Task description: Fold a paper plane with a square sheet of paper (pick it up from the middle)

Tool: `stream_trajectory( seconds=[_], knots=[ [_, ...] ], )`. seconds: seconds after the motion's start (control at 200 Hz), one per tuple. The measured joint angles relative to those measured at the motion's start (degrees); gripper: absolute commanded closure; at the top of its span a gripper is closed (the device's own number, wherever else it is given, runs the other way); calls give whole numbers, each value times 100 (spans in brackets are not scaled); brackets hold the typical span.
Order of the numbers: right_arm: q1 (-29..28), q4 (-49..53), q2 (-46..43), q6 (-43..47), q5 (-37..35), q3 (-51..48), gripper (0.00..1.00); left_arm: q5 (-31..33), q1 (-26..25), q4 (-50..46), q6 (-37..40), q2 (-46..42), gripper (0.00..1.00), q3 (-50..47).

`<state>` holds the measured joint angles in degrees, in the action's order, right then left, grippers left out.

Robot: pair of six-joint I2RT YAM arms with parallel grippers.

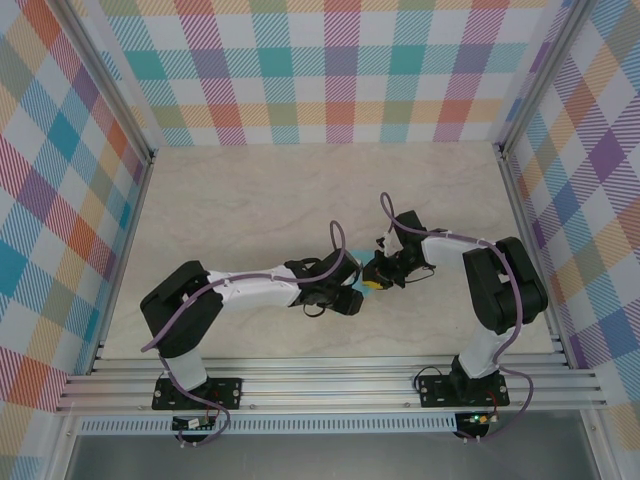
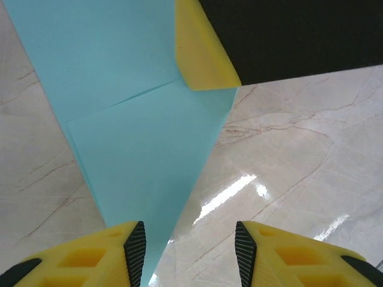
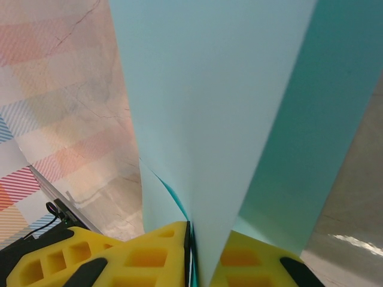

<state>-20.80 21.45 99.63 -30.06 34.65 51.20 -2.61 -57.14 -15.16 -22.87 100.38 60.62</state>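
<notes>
While the right gripper (image 3: pixel 190 254) pinches the light-blue paper plane (image 3: pixel 215 107) between its yellow fingers (image 3: pixel 149 257), the left gripper (image 2: pixel 187 248) holds its fingers spread beside the narrow tip. Folded and creased, it tapers to a point between both arms, over the marble-look table (image 1: pixel 250 200).

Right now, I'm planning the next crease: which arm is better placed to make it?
Left, probably. The right gripper is shut on the paper plane, so it is busy holding. The left gripper is open and free, with the plane's narrow end beside it.
</notes>
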Motion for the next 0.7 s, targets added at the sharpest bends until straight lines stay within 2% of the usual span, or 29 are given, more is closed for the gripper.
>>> stream_trajectory(
  seconds=[0.26, 0.7],
  knots=[
    [-22, 35, -90, -59, -81, 0, 87, 358, -98, 28, 0, 0, 52, -7],
    [-24, 55, -90, -79, -127, 0, 86, 490, -170, 48, 0, 0, 53, -15]
  ],
)
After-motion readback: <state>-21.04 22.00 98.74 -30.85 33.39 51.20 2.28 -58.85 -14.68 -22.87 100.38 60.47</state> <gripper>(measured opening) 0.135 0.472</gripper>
